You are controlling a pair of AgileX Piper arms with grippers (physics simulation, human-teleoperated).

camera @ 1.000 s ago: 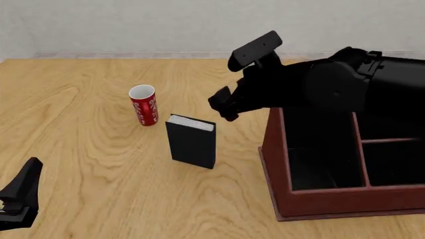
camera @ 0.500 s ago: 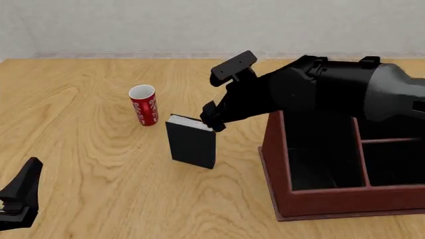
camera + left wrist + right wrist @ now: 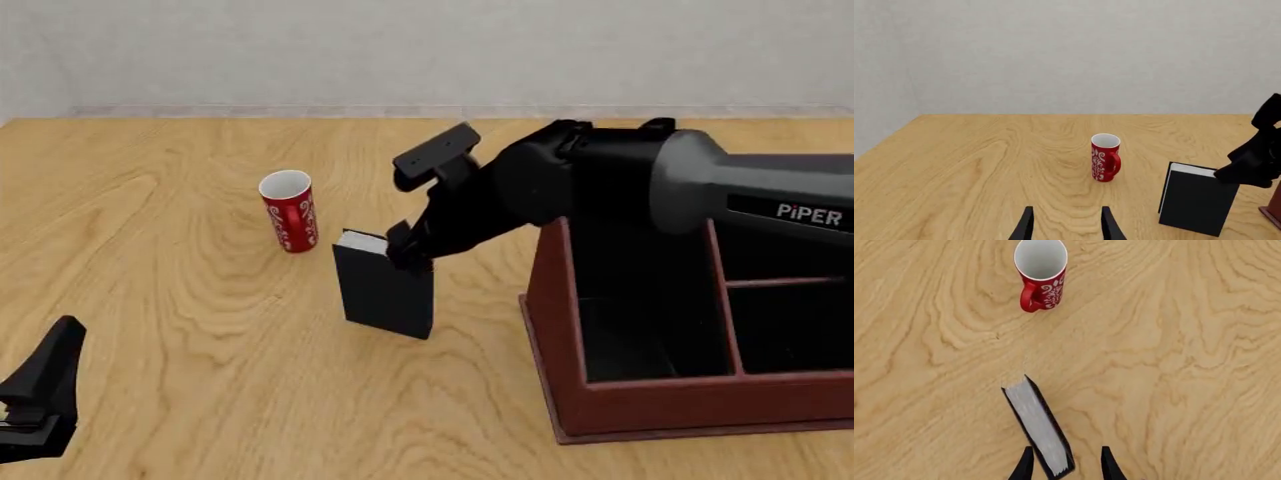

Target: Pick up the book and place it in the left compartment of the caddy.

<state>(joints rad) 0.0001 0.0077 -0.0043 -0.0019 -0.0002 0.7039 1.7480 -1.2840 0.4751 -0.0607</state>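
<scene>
Right claw (image 3: 1062, 465) open astride book (image 3: 1039, 430)

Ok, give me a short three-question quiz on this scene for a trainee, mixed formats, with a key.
1. True or false: the book stands upright on the table.
2. Multiple choice: the right gripper is (A) shut on the book, (B) open with its fingers either side of the book's top edge, (C) holding the cup.
3. Fill in: the caddy has ___ sections.

Key: 1 true. 2 B. 3 three; all look empty as far as visible. The left gripper is open and idle, well away from the book.
</scene>
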